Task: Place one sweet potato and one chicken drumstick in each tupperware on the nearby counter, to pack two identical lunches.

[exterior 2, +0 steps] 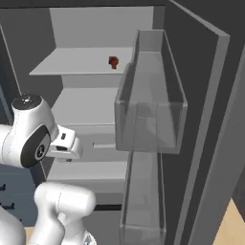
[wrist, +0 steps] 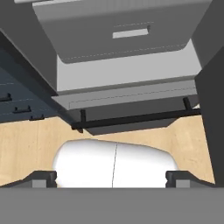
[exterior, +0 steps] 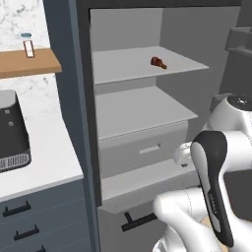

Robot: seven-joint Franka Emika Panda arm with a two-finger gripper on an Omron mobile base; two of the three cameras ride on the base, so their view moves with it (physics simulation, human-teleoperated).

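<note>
A dark reddish-brown chicken drumstick lies alone on the upper shelf of an open grey cabinet. The white counter runs to the left of that cabinet, over blue-grey drawers. My gripper is open, its two dark fingertips far apart with nothing between them. It points down at the wooden floor in front of the cabinet's bottom drawer, well below the drumstick. The sweet potatoes, the second drumstick and the tupperware are out of view.
A dark toaster-like appliance stands on the counter. A shaker sits on a wooden wall shelf. The open cabinet door carries clear bins on the right. A grey inner drawer and a black bar handle lie lower down.
</note>
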